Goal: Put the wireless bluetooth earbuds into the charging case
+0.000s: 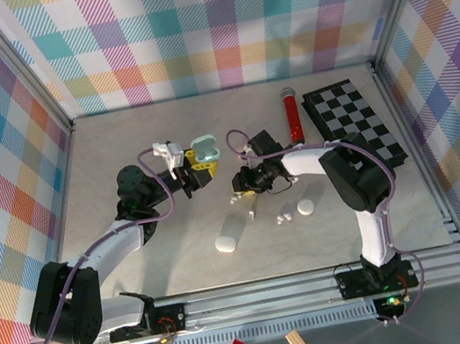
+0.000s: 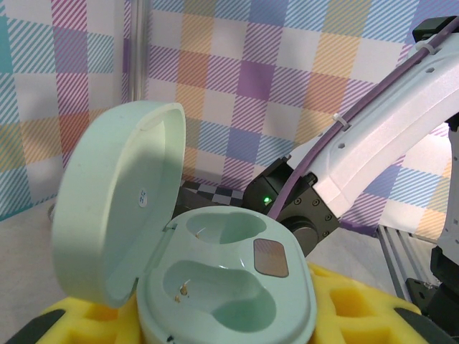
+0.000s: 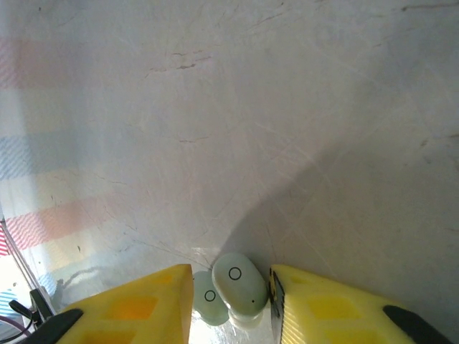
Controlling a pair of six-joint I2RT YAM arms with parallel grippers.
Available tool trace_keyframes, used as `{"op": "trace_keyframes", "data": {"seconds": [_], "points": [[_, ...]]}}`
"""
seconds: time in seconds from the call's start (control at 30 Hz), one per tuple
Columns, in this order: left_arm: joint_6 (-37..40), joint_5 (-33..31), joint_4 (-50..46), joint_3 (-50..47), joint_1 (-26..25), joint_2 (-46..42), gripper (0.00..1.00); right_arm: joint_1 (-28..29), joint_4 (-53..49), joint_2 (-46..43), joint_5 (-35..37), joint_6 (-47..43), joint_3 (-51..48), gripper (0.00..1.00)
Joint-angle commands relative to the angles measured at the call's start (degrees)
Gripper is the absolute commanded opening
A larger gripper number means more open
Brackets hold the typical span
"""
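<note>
Two circle-marked green earbuds [image 3: 240, 287] sit between the right tool's closing fingers (left tool [image 1: 198, 167] clamps the open case [image 2: 229, 287], sticker [image 2: 143, 196] unreadable).

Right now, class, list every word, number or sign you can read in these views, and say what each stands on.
Readable words or numbers: none.
Small ring sign, like "O": on the pale green earbud and on the neighbour earbud.
Sticker inside the lid of the charging case, blue print: too small to read.
</note>
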Motion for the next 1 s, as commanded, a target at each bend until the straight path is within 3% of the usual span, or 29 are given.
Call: {"op": "trace_keyframes", "data": {"seconds": [0.0,0.57,0.97], "points": [[0.9,0.7,0.7,0.0,0.5,-1.5,0.27,0.3,-1.9,2.1,0.2,-1.0,1.0,0.30],[1.6,0.3,0.5,-0.2,0.5,-1.4,0.27,0.3,-2.8,-3.1,7.4,-0.2,-1.3,0.19],[4.5,-2.9,0.0,-0.7,0.1,-1.1,0.27,0.3,-6.4,-14.8,29.7,4.5,-8.4,0.19]]}}
